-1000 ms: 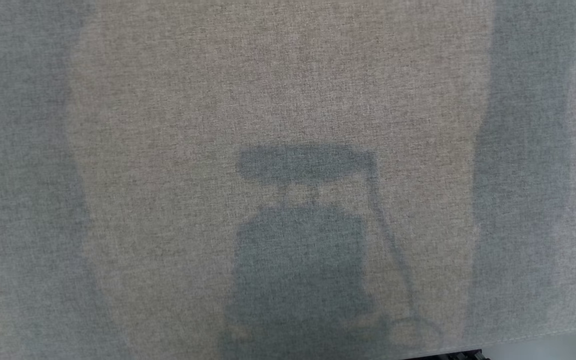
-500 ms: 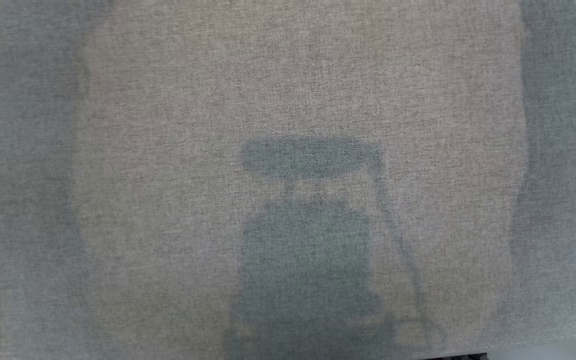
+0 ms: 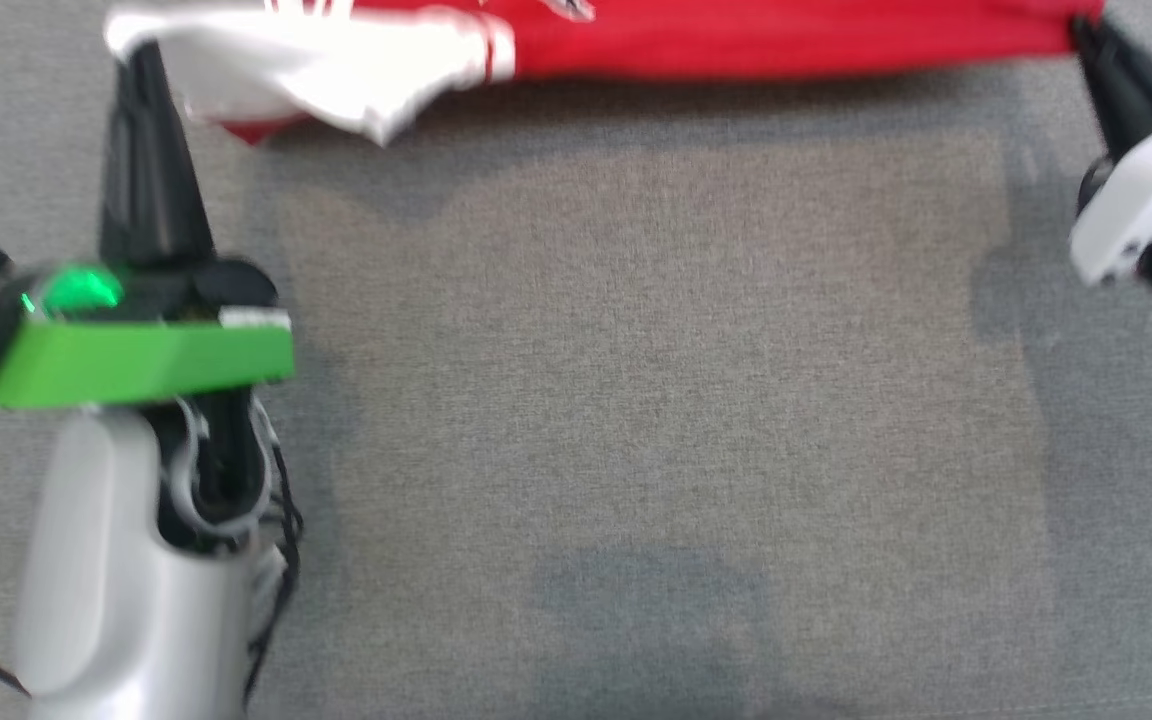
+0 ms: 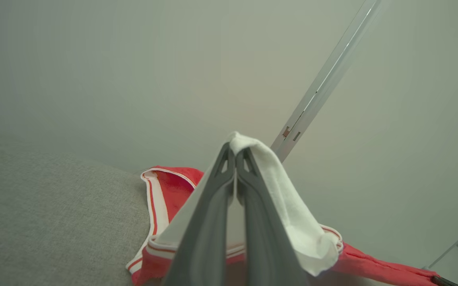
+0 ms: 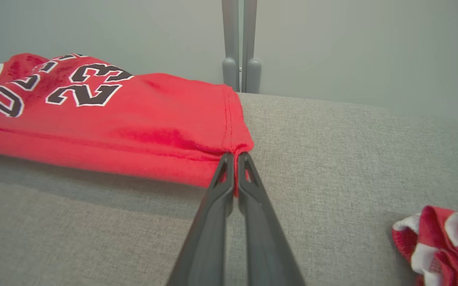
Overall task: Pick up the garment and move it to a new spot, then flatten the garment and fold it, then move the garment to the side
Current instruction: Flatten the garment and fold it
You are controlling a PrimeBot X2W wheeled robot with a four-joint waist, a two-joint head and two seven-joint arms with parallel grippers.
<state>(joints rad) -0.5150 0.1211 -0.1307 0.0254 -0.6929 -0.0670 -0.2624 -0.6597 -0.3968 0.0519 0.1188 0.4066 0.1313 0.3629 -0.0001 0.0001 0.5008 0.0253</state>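
Looking down on a grey woven-fabric surface (image 3: 636, 400) spreading across the whole scene. Finding the red jersey (image 3: 786, 40), with white trim and a black "23", at the far edge of that surface, stretching left to right in one long band and throwing a shadow on the fabric just near of it. Pinching its left end, a white-trimmed fold, between the closed fingers of the left gripper (image 3: 139, 55), with white cloth draping over the fingertips in the left wrist view. Pinching its right end, a hemmed red corner, between the closed fingers of the right gripper (image 3: 1084, 35). Noting a pale grey forearm (image 3: 96, 560) at the near left, carrying a bright green block (image 3: 136, 365) at the wrist. Spotting a crumpled red-and-white cloth (image 5: 443, 242) off to the right of the right gripper, apart from the jersey. Catching a grey metal post (image 5: 239, 43) standing upright just beyond the far edge, behind the jersey's right end.
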